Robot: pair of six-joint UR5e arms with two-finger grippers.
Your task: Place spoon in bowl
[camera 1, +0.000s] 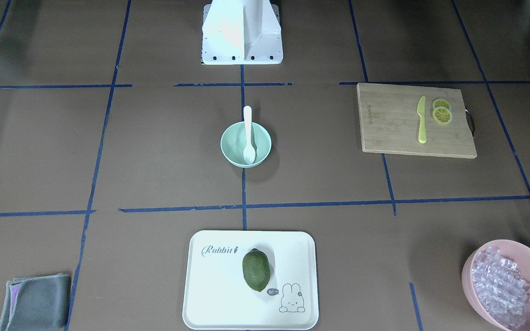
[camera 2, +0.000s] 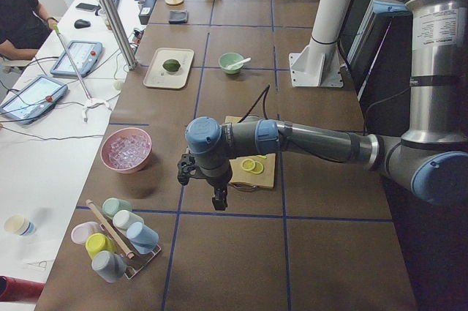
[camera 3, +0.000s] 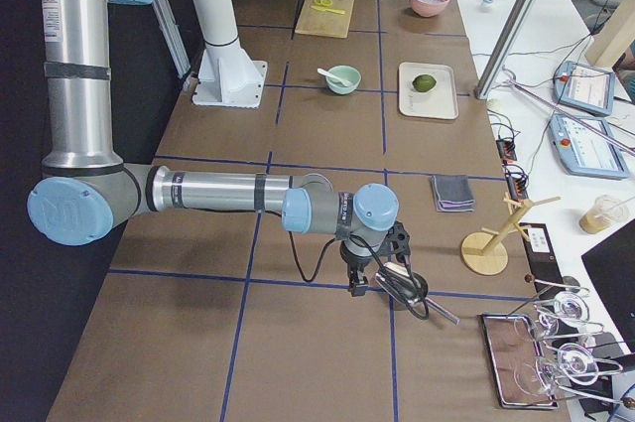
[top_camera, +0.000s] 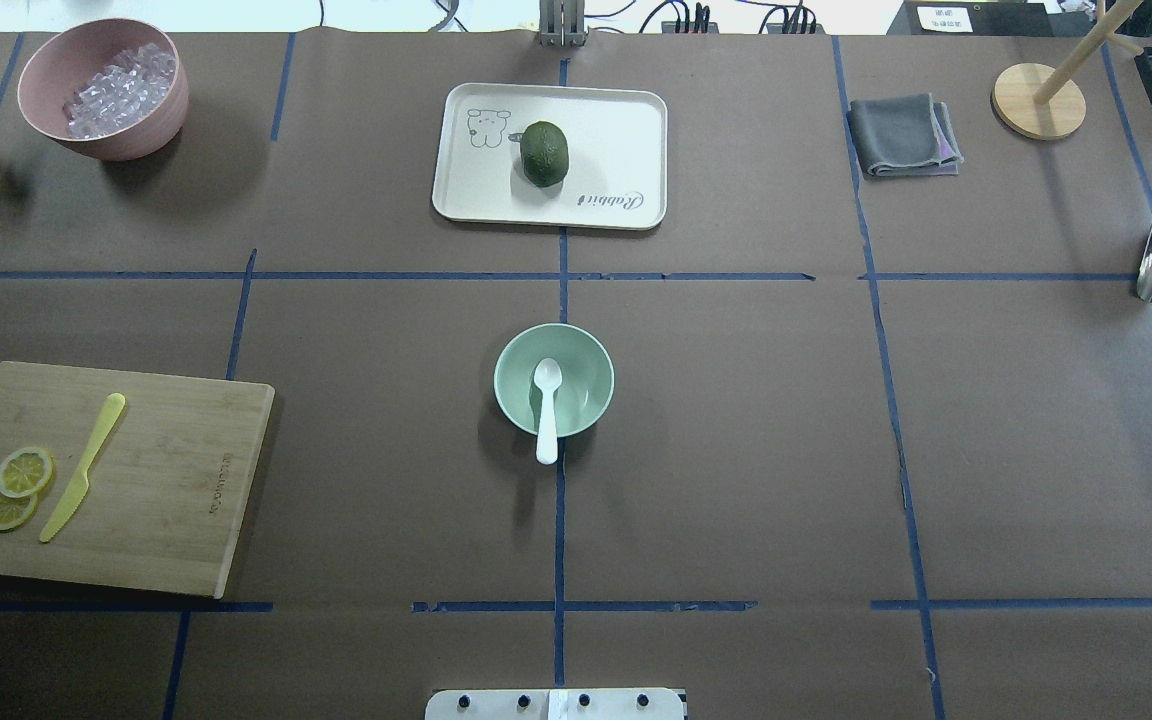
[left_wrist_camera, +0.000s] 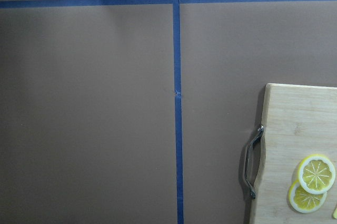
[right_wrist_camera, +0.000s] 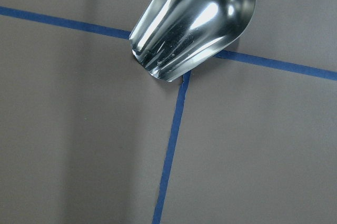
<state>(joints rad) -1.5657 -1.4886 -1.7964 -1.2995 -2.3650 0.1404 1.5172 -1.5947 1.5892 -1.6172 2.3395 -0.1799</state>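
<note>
The white spoon (top_camera: 546,410) lies in the mint-green bowl (top_camera: 586,380) at the table's middle, scoop down inside and handle resting on the rim toward the robot. Both also show in the front view, the spoon (camera 1: 248,133) and the bowl (camera 1: 228,142). My left gripper (camera 2: 218,201) hangs above the table's left end near the cutting board, far from the bowl. My right gripper (camera 3: 355,288) hangs above the right end next to a metal scoop (right_wrist_camera: 195,21). Both grippers are open.
A wooden cutting board (top_camera: 176,480) holds a yellow knife (top_camera: 84,466) and lemon slices (top_camera: 16,485). A white tray (top_camera: 616,140) carries a green fruit (top_camera: 544,152). There is also a pink bowl of ice (top_camera: 101,85), a grey cloth (top_camera: 901,135) and a wooden stand (top_camera: 1038,100).
</note>
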